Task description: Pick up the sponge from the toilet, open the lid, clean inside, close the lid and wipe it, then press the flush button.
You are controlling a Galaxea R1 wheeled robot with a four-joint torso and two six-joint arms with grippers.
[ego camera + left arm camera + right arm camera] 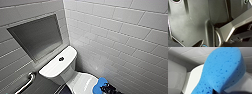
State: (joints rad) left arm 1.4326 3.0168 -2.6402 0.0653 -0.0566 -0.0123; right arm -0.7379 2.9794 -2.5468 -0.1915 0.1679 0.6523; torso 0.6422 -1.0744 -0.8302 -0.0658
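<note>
While the right gripper pinches the sponge by its middle, the blue pad hangs at the right edge of the shut lid; whether they touch cannot be told. Behind them the toilet stands in the tiled corner, a dark flush button on its tank top.

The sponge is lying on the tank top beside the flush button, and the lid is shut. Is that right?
No. The sponge is held by the right gripper above the lid, not lying on the tank top. The lid is shut, as said. The head view shows it.
</note>
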